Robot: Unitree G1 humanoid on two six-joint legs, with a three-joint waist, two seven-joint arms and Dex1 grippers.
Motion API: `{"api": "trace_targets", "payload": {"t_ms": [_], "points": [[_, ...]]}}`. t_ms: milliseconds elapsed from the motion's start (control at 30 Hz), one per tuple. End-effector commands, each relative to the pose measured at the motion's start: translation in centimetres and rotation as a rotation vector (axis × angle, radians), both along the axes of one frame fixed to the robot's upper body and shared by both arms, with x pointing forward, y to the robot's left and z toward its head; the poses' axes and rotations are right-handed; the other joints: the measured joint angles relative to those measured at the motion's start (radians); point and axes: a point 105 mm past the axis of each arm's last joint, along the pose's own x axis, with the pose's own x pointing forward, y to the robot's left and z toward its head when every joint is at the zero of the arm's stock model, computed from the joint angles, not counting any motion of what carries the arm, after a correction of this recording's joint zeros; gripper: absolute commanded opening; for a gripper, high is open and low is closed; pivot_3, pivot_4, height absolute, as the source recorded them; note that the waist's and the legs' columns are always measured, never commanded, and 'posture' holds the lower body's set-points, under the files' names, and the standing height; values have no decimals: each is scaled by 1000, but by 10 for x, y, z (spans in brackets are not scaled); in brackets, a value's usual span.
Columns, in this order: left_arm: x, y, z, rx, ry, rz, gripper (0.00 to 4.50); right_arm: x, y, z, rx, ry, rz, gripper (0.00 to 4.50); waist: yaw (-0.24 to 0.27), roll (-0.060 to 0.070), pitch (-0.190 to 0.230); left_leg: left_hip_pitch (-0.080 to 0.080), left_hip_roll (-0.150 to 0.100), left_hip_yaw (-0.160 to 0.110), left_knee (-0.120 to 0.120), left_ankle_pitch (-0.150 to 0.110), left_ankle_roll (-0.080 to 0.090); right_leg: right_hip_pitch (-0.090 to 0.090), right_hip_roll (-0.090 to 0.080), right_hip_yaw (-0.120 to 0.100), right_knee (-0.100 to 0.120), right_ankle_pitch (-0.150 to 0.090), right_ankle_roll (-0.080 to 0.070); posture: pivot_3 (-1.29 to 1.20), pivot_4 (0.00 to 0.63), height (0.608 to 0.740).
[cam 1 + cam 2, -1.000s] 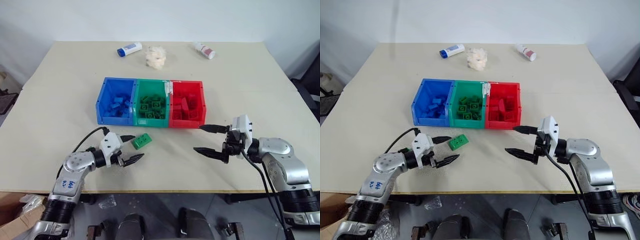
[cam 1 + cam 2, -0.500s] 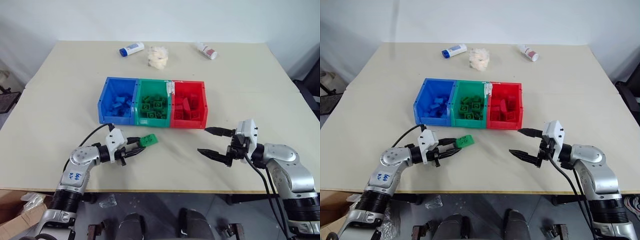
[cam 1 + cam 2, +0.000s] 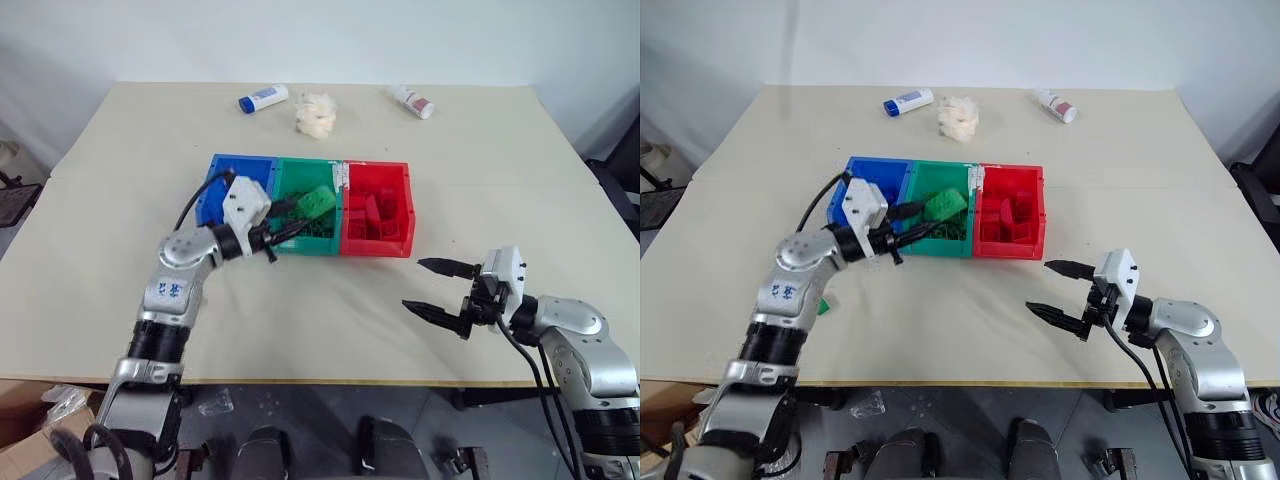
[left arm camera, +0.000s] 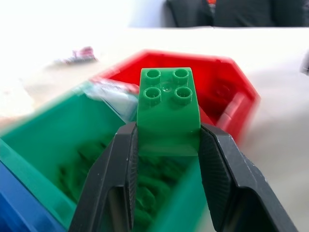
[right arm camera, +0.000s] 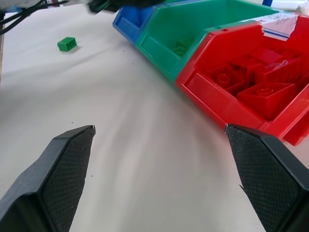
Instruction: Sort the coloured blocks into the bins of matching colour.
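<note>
From the head camera, the left arm reaches forward with its elbow bent, the left gripper [image 3: 288,222] raised over the near wall of the green bin [image 3: 300,246] and clamped tight on a green block [image 3: 316,201], whose long axis runs away and to the right, out past the fingertips over the bin's opening. The blue bin [image 3: 211,196] and the red bin [image 3: 396,248] flank the green one in a joined row of glossy plastic on a matte beige table [image 3: 320,310]. The right arm lies low near the table's front edge, its right gripper [image 3: 434,290] level, pointing left, its jaws spread wide with nothing between them. A second small green block [image 3: 823,305] rests on the table beside the left forearm. In the left wrist view, the black fingers [image 4: 119,169] pinch the held block's smooth sides; its four round studs face the camera, and loose green bricks [image 4: 149,188] lie in the bin below. In the right wrist view, the cross-hatched fingertip pads [image 5: 67,164] stand far apart over bare table, facing the three bins, with chunky red bricks [image 5: 263,94] piled in the nearest.
</note>
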Motion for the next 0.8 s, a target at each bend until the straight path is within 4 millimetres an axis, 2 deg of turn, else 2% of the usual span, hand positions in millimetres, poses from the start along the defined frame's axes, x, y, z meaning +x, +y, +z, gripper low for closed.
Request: {"api": "trace_targets", "payload": {"t_ms": [33,233,267,367,500,633,800], "points": [[17,1,6,5,-33,57,2402,-3,-1,12,9,-60,-2,4500,-1,0,0,0,0,0,0,0,0,0,0,0,0,0,0,0,150,740],[10,-4,2,11,-23,-14,4315,-5,-2,13,10,-62,-13,4500,-2,-1,0,-1,0,0,-1,0,0,0,0,0,-1,0,1,0,150,740],[7,-1,2,12,-23,-20,4446,-5,-1,13,10,-62,-12,4500,-2,-1,0,-1,0,0,-1,0,0,0,0,0,-1,0,1,0,150,740],[-2,5,1,15,-26,-33,4446,-5,-1,13,11,-61,-9,4500,-2,-1,1,0,0,0,0,0,0,0,0,0,-1,0,1,0,150,740],[-30,26,-4,29,-13,-69,4446,-6,0,12,4,-53,16,4500,-8,-1,1,0,0,0,0,0,0,0,0,1,0,0,1,0,150,740],[-59,54,-14,69,4,-59,4446,-4,0,11,-11,-40,46,4500,-5,-1,1,0,0,0,0,0,0,0,0,1,0,0,1,0,150,740],[-94,97,-32,114,45,42,4446,3,2,13,-33,-30,88,4500,-5,-1,1,0,1,0,0,0,0,-1,0,1,0,0,0,0,150,740]]}}
